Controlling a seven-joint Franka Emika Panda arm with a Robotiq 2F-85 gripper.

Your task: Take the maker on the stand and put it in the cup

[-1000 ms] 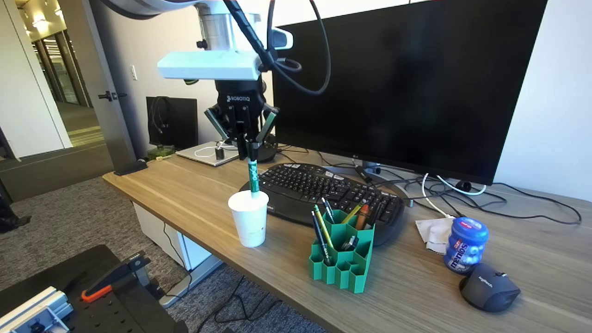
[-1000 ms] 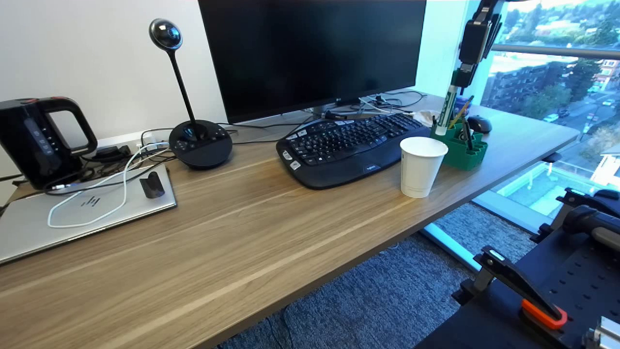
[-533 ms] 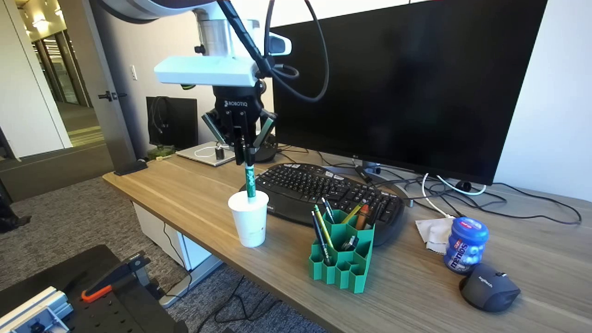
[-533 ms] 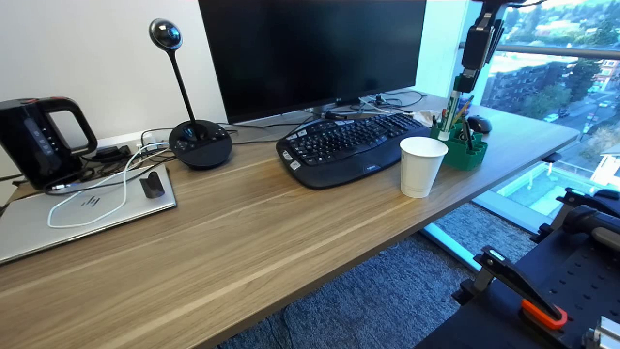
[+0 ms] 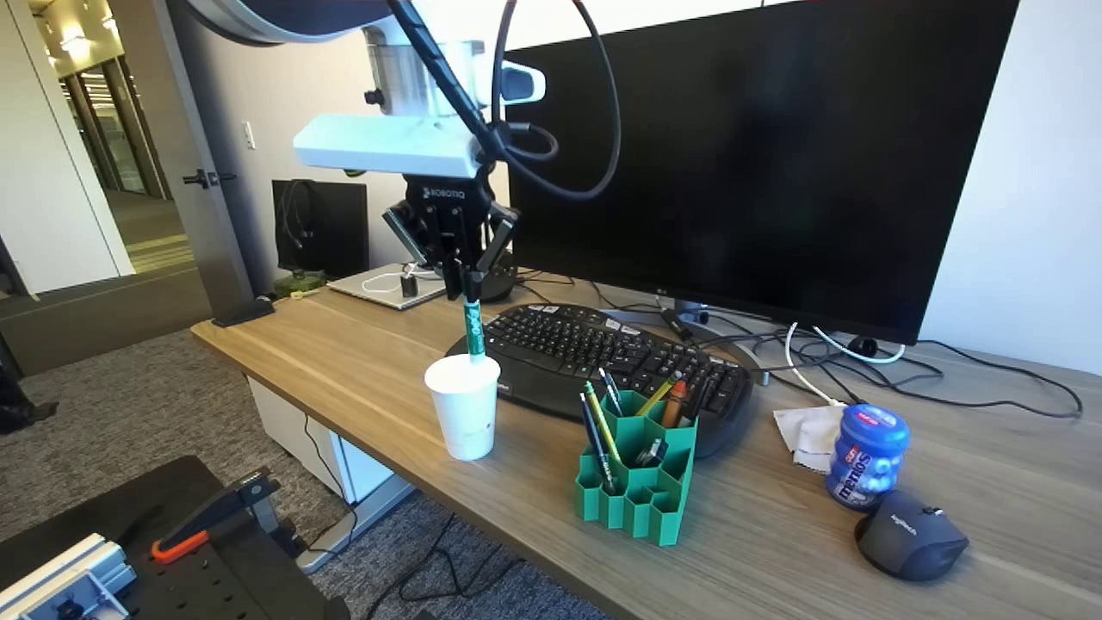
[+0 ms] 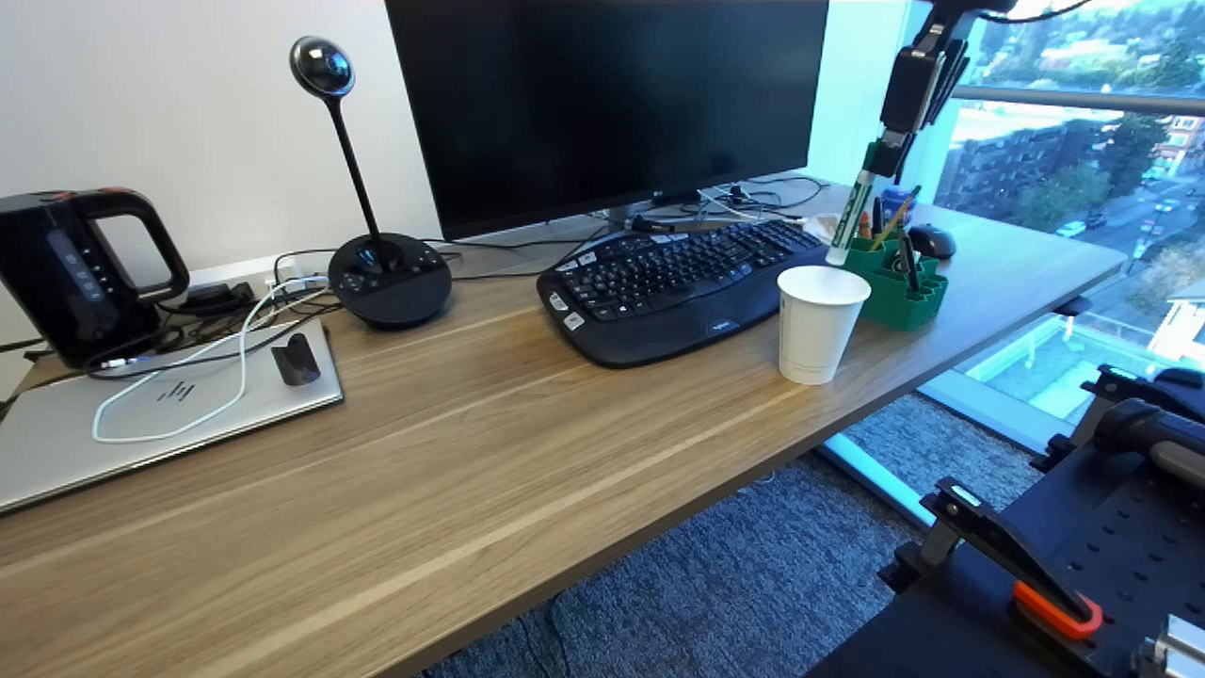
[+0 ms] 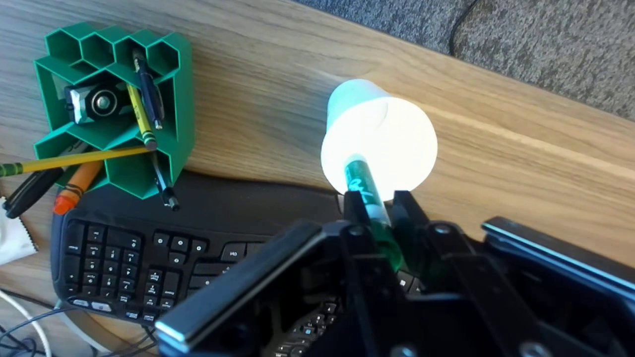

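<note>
A: What is looking different from half a second ago?

B: In an exterior view, left of centre, the end effector [image 5: 463,289] is sitting slightly further right, and the green marker [image 5: 474,331] it is pinching in its jaws is shifting right and a touch upward. The white cup [image 5: 465,422] underneath and the green pen holder [image 5: 637,517], to the cup's lower right, are staying put.

A: And in an exterior view where the laptop [image 6: 56,443] is lying at the left edge?

B: There, at the upper right, the marker is leaning more, its lower end pointing further left and showing just above the cup's rim.

A: Any writing?

B: Going left to right, "hp" is showing on the laptop and "ROBOTIQ" on the end effector; the marker's lettering is blurring. At the right, a blue tub [image 5: 865,456] is carrying "mentos", and the mouse [image 5: 911,538] below it on the table [image 5: 775,551] is carrying "logitech".

A: What is escaping you?

B: The kettle [image 6: 56,292] is running off the left edge, the arm [image 5: 413,82] off the top. The marker's upper part is hiding between the jaws; in the wrist view its lower end is fading into glare, so I cannot tell whether it is standing right over the cup's opening.
</note>
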